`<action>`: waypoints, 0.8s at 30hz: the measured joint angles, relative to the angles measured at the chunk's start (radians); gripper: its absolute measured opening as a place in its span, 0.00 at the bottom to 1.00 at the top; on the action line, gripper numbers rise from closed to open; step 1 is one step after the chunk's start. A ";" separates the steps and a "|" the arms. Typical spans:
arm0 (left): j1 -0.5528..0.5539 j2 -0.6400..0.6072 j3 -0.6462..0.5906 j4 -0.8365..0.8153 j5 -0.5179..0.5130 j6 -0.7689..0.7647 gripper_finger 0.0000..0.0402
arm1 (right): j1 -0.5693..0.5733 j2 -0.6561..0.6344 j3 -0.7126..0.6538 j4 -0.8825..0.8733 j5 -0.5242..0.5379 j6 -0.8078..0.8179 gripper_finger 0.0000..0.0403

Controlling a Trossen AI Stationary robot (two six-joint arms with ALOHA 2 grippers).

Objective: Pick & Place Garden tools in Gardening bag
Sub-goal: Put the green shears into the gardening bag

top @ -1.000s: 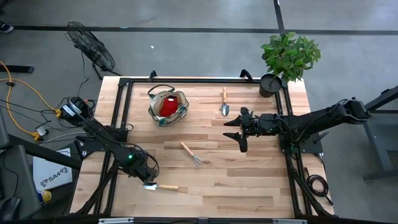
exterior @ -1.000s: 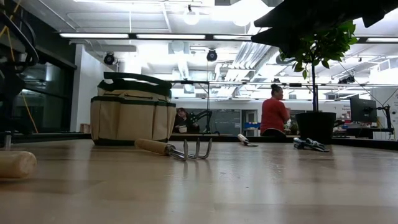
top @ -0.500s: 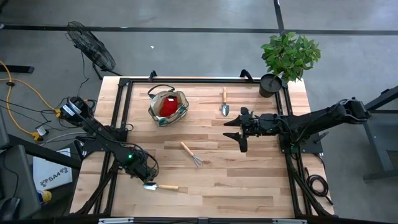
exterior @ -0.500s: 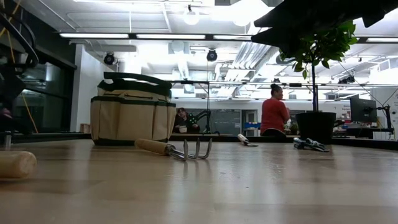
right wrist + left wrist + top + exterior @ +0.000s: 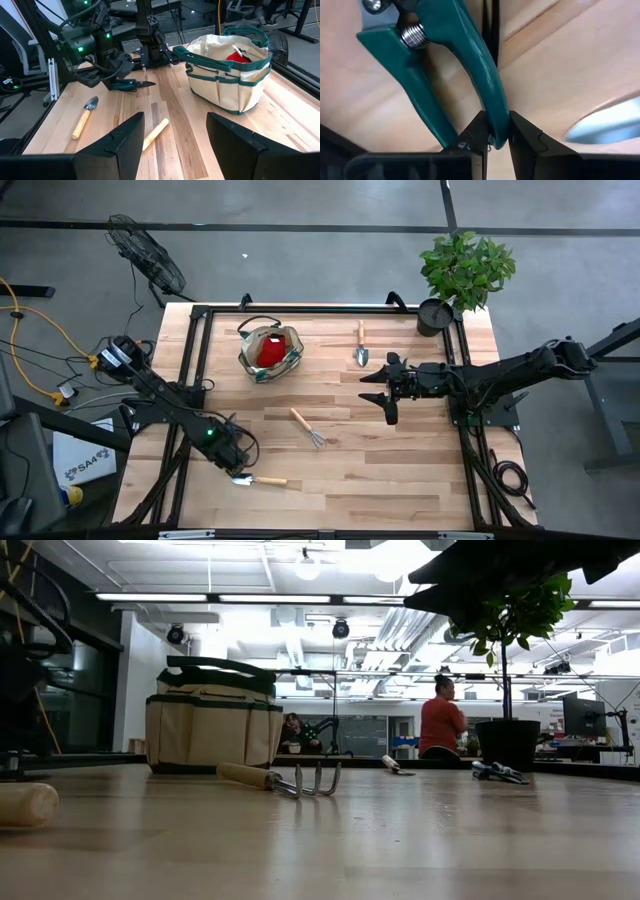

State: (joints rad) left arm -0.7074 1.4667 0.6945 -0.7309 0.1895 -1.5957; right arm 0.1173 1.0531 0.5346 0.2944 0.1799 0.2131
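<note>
Your left pincer (image 5: 495, 137) pinches one green handle of the shears (image 5: 455, 55) at the counter's (image 5: 400, 460) seven o'clock corner to carry them to the bag (image 5: 270, 352) at eleven, while your right pincer (image 5: 172, 132) waits spread.

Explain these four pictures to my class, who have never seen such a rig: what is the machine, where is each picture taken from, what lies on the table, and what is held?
The machine is two dark robot arms at a wooden table, each ending in a two-finger gripper. One picture looks straight down from above. One looks level across the tabletop into the room behind. The other two come from a camera on each arm's wrist.

On the table are a bag with a red item inside, two trowels, a rake and a potted plant at a far corner.

The left gripper, near the front edge, is pinched on one green handle of the shears. The right gripper is open above the table's middle, holding nothing.
</note>
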 joint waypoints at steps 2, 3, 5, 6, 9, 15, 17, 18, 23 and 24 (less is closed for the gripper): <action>0.000 0.001 0.020 -0.076 -0.020 0.096 0.10 | 0.000 0.000 0.000 0.000 0.000 0.000 0.51; 0.000 0.001 0.034 -0.114 -0.028 0.146 0.10 | 0.000 0.000 0.000 0.000 0.000 0.000 0.51; 0.000 0.001 0.072 -0.177 -0.035 0.239 0.10 | 0.000 0.000 0.000 0.000 0.000 0.000 0.51; 0.000 0.001 0.089 -0.215 -0.038 0.285 0.10 | 0.000 0.000 0.000 0.000 0.000 0.000 0.51; 0.000 0.001 0.144 -0.331 -0.062 0.422 0.10 | 0.000 0.000 0.000 0.001 0.000 0.000 0.51; 0.000 0.000 0.258 -0.394 -0.235 0.684 0.10 | 0.000 0.000 0.000 0.003 0.000 0.000 0.51; 0.000 -0.001 0.295 -0.391 -0.323 0.781 0.10 | 0.000 0.000 0.000 0.011 0.000 0.000 0.51; 0.000 -0.001 0.311 -0.393 -0.368 0.831 0.10 | 0.000 0.000 0.000 0.012 0.000 0.000 0.51; 0.000 -0.001 0.391 -0.392 -0.617 1.032 0.10 | 0.000 0.000 0.000 0.011 0.000 0.000 0.51; 0.000 -0.001 0.405 -0.394 -0.664 1.064 0.10 | 0.000 0.000 0.000 0.011 0.000 0.000 0.51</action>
State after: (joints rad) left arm -0.7071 1.4654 1.0993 -1.1253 -0.4747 -0.5322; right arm 0.1173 1.0531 0.5346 0.3052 0.1799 0.2134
